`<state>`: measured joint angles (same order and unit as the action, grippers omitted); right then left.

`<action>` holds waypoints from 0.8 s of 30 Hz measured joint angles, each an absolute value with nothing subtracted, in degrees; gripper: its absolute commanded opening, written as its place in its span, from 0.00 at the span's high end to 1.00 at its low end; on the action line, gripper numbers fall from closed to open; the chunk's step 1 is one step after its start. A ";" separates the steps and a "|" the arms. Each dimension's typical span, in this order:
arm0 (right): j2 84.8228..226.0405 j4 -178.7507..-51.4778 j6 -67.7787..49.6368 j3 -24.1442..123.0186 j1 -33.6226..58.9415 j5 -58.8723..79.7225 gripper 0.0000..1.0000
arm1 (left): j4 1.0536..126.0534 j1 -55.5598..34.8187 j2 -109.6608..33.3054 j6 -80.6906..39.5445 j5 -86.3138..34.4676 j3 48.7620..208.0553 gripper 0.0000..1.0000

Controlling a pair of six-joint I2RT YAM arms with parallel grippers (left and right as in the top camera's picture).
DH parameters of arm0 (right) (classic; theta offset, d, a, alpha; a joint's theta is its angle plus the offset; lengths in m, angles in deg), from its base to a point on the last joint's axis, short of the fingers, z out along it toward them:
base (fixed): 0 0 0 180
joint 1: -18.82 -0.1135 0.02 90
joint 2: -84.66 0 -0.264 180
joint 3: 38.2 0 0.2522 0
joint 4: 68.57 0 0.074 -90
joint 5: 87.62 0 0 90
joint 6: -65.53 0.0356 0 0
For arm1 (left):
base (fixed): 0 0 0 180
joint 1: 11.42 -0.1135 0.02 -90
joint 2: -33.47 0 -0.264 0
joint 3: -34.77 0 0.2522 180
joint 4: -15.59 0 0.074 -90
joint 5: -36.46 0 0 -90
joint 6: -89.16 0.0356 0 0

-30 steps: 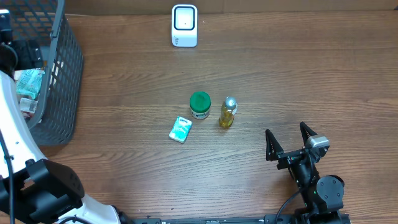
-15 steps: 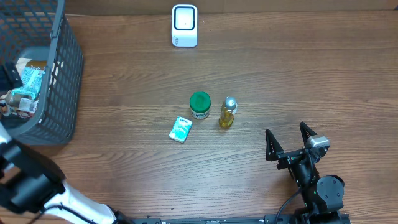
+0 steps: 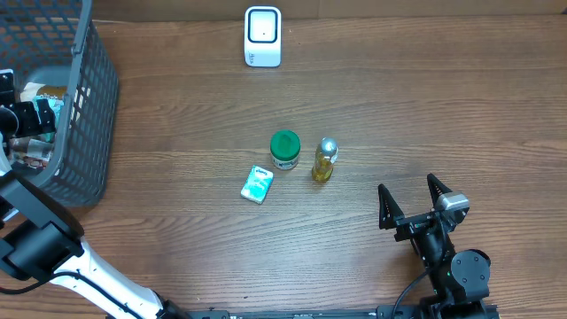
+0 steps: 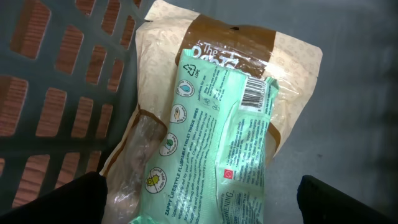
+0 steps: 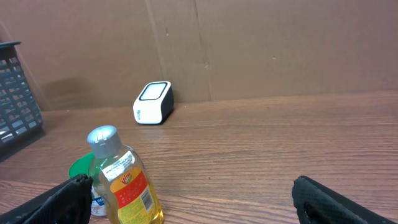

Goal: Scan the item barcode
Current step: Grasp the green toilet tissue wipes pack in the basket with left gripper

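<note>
A green pack of wipes (image 4: 217, 143) lies barcode side up on a brown paper bag (image 4: 230, 43) inside the grey basket (image 3: 89, 115). Its barcode (image 4: 254, 93) sits near the pack's far end. My left gripper (image 4: 202, 208) hangs open just over the pack, one finger on each side, gripping nothing. From above, the left gripper (image 3: 27, 117) is inside the basket at the far left. The white scanner (image 3: 263, 36) stands at the table's back edge. My right gripper (image 3: 411, 202) rests open at the front right, holding nothing.
A green-lidded jar (image 3: 284, 151), a yellow liquid bottle (image 3: 324, 160) and a small teal pack (image 3: 257, 184) stand mid-table. The bottle (image 5: 124, 183) is close to my right gripper's left finger. A cardboard wall closes the back.
The left arm has swung round at the table's left edge and its gripper now sits lower in the basket over the packs. The right arm has not moved.
</note>
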<state>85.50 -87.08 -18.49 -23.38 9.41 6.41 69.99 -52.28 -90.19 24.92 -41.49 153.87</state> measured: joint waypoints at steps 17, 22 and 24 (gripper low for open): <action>85.50 -87.10 -18.47 -23.38 9.41 6.44 0.00 | 69.64 -52.28 -96.94 29.01 -45.24 154.31 0.32; 85.50 -87.08 -18.49 -23.38 9.41 6.39 0.00 | 70.03 -52.11 -96.94 29.21 -45.22 154.48 0.53; 85.50 -87.10 -18.49 -23.38 9.41 6.44 0.00 | 70.38 -52.00 -96.94 28.92 -45.16 154.83 0.63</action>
<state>85.50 -87.10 -18.49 -23.38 9.41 6.44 70.38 -52.00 -96.94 28.92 -45.16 154.83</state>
